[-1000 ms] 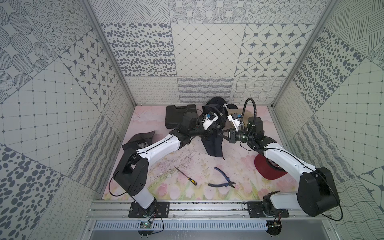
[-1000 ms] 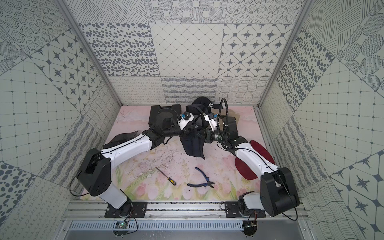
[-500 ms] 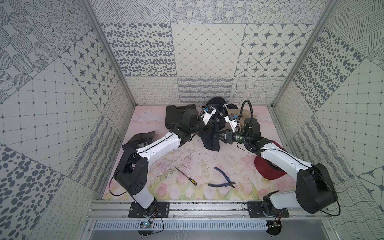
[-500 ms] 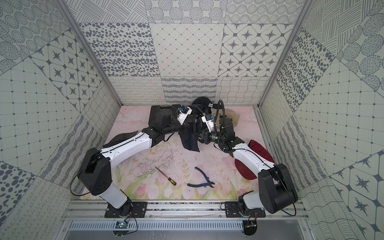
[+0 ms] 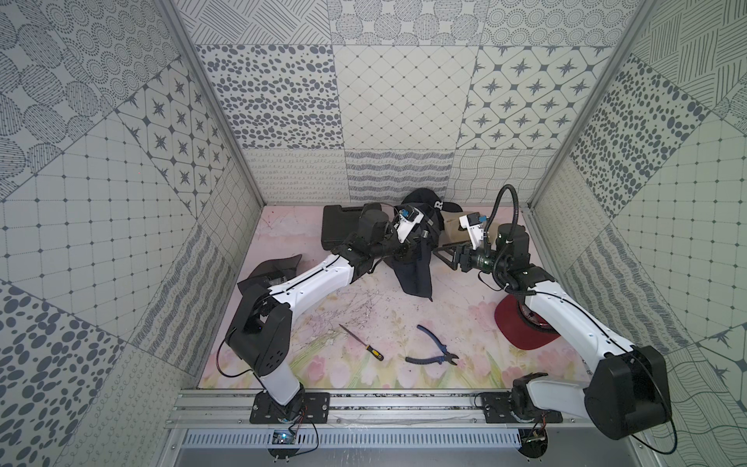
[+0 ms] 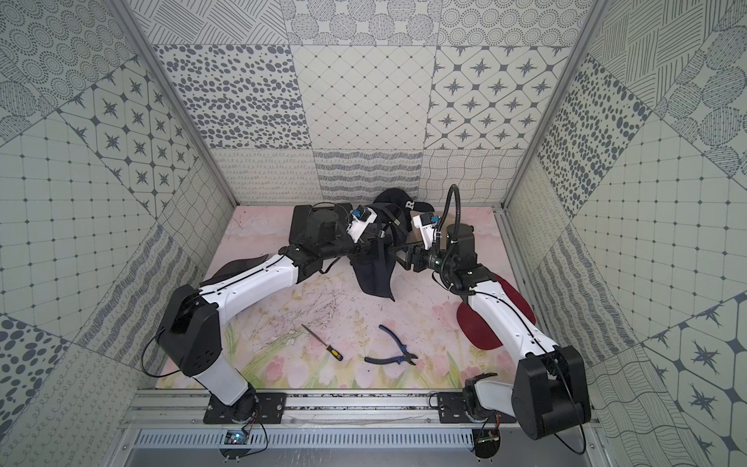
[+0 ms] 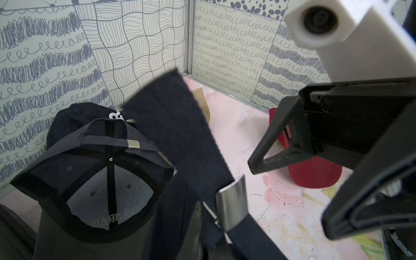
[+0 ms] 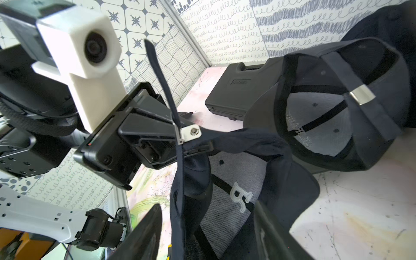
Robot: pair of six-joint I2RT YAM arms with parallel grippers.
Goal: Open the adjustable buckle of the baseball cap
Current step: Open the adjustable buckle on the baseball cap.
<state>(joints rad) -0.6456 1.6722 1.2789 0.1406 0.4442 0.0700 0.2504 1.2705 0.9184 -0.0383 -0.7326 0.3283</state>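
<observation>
Toward the back of your worktop (image 5: 364, 299), the cap (image 5: 416, 275) hangs from your left fingers (image 8: 157, 128), which are clamped on its strap (image 7: 180, 135) right at the metal buckle (image 7: 231, 202); the strap's free end sticks up past it. Your right fingers (image 7: 281, 144) stand parted just beside the cap, gripping nothing. The buckle sits threaded on the strap.

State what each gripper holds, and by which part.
Left gripper: shut on the back strap of the navy cap, right at its metal buckle. Right gripper: jaws open, holding nothing.
</observation>
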